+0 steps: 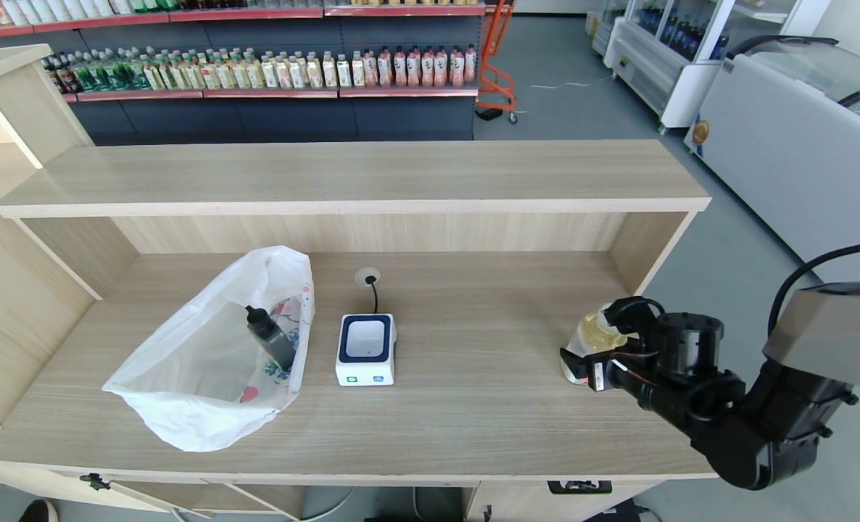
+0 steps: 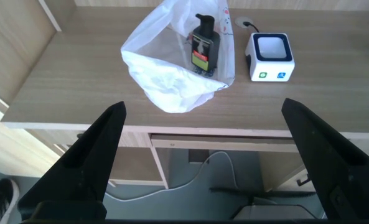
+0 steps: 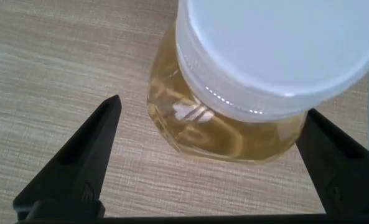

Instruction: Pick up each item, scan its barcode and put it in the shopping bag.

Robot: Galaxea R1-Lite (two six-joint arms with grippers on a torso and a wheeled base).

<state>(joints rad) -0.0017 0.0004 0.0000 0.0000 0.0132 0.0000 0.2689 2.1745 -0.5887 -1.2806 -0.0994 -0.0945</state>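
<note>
Wooden counter (image 1: 473, 406) carries an amber jar (image 1: 594, 335), upright between the right gripper's (image 3: 212, 111) spread jaws, likely lined up for a grasp. The left gripper (image 2: 204, 106) hangs wide open, with the scanner (image 2: 270, 56) and shopping bag (image 2: 165, 78) beyond its jaws.

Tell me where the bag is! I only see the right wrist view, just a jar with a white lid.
Observer: The bag lies on the counter, to the robot's left of the jar, past the scanner.
Operator: Is anything in it?
Observer: Yes, a black bottle.
Operator: What about the other arm?
Observer: The left gripper is open, off the counter's front edge.
</note>
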